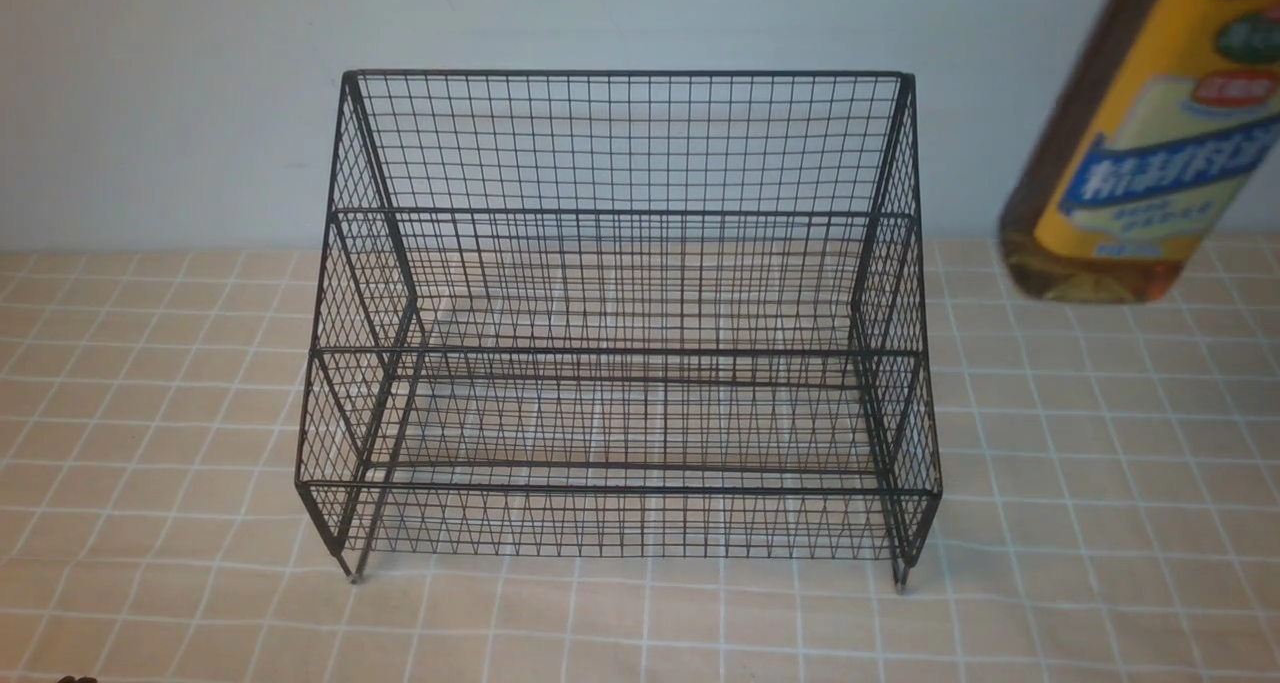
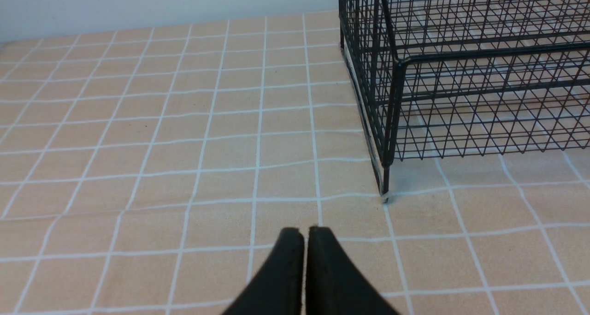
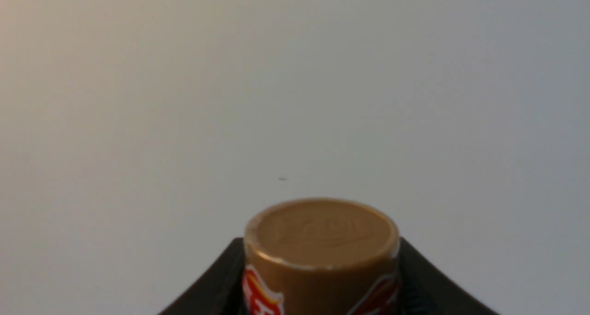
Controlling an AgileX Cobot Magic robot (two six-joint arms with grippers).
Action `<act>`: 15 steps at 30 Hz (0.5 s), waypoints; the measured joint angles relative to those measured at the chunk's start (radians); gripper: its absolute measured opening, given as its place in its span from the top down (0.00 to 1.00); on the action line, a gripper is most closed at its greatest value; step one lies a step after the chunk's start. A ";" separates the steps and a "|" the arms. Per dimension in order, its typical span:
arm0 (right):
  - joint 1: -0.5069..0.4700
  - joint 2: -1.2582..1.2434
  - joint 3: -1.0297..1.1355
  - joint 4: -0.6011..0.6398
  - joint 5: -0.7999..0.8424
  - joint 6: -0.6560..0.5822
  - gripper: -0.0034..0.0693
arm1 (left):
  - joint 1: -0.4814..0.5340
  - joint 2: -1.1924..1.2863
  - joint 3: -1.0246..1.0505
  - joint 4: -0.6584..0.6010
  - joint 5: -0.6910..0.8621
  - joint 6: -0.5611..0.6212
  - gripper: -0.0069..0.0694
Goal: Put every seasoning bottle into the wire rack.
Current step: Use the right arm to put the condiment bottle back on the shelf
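Seasoning bottle [image 1: 1140, 153]: aloft, tilted, over worktop's [image 1: 1100, 463] far-right corner; right gripper [image 3: 320, 264] clamped on it. Left gripper [image 2: 304, 259]: pressed together, empty. Risk: base snagging wire rack [image 1: 620, 213] rim.

Bright, soft and even throughout. Faint bluish-grey shadow beside the near left leg of the black wire-mesh rack [image 2: 396, 66] on the peach white-gridded tablecloth [image 2: 138, 167]. Crisp on the rack in the front view, yet blurred and smeared on the tall clear seasoning bottle of amber-brown liquid [image 1: 1140, 143] at the right, close to the lens. Slightly soft on its tan-gold screw cap [image 3: 321, 234], thin pale highlight along the rim. Warm cream fading to cool grey across the plain wall [image 3: 295, 98] behind.
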 joint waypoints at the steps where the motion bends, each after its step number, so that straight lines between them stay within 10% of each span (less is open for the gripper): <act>1: 0.028 0.021 -0.021 0.001 -0.002 0.003 0.51 | 0.000 0.000 0.000 0.000 0.000 0.000 0.92; 15: 0.160 0.364 -0.180 0.005 0.010 0.013 0.51 | 0.000 0.000 0.000 0.000 0.000 0.000 0.92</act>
